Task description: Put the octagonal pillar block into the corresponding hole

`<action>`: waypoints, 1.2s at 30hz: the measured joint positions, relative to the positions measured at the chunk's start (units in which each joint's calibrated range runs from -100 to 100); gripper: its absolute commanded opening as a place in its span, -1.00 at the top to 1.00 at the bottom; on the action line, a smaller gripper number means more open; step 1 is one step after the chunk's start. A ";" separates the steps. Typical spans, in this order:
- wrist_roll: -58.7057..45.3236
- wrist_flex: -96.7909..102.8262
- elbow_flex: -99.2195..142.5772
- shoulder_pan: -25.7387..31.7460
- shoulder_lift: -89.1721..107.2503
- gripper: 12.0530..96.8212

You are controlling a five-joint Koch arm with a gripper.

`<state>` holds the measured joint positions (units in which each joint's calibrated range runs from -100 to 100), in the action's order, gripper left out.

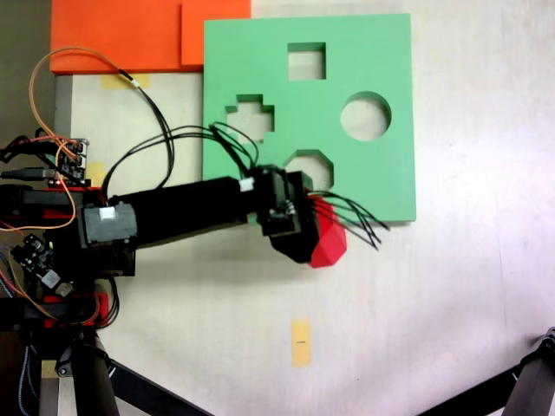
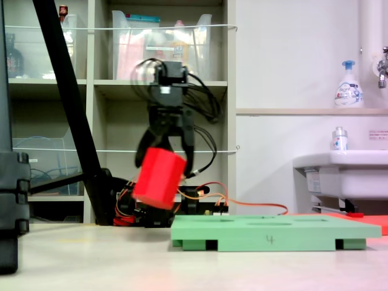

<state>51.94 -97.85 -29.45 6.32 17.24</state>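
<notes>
The end effector [image 2: 165,159] is closed around the red block [image 2: 159,178], its dark fingers [image 2: 189,147] clamped on the block's upper part. In the low fixed view the block hangs tilted in the air, clear of the table [image 2: 91,254] and higher than the top of the green board [image 2: 273,231], just beside the board's near-left corner. From above, the block [image 1: 328,232] sits at the board's [image 1: 381,61] lower edge, partly over that edge and partly over bare table [image 1: 468,303], just below the eight-sided hole [image 1: 314,163]. That hole is open, half hidden by the arm's wrist [image 1: 282,204]. The cross-shaped cutout [image 1: 251,120] lies to the upper left of the eight-sided hole, the round cutout [image 1: 365,116] to its upper right, and the square cutout [image 1: 306,61] farther up the board. An orange sheet [image 1: 121,35] lies beyond the board's top-left corner.
</notes>
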 measured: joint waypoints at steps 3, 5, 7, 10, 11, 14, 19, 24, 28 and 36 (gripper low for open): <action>2.49 0.00 0.00 2.64 0.00 0.38; 4.44 0.00 0.00 4.30 0.00 0.38; 6.64 0.00 0.10 5.62 0.00 0.38; 9.67 0.00 0.00 7.33 0.00 0.38; 10.11 0.00 0.00 7.62 -0.14 0.38; 10.70 0.00 0.00 8.40 -0.82 0.38; 10.45 0.00 0.00 8.60 -4.38 0.37; 10.40 0.00 0.00 8.60 -6.70 0.37; 10.40 0.69 0.00 8.60 -6.84 0.37; 10.50 3.23 0.00 8.79 -7.25 0.37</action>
<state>62.44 -94.62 -29.45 15.12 9.99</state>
